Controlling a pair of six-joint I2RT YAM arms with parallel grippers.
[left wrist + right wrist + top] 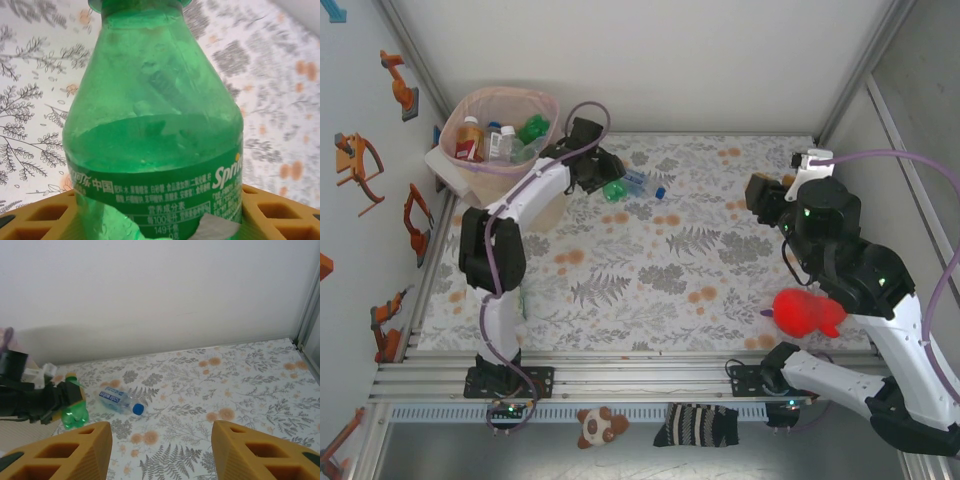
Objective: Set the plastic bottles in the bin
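The green bottle (155, 130) sits clamped in my left gripper (603, 175) at the far left of the bench (700, 270), just right of the bin (510, 90). A clear bottle (117, 399) lies beside it. My right gripper (157, 440) hangs open, empty.

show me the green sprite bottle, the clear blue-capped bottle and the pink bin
green plastic sprite bottle (155, 125), left wrist view, shoulder
clear blue-capped plastic bottle (116, 398), right wrist view, label
pale pink translucent bin (498, 91), top external view, far rim
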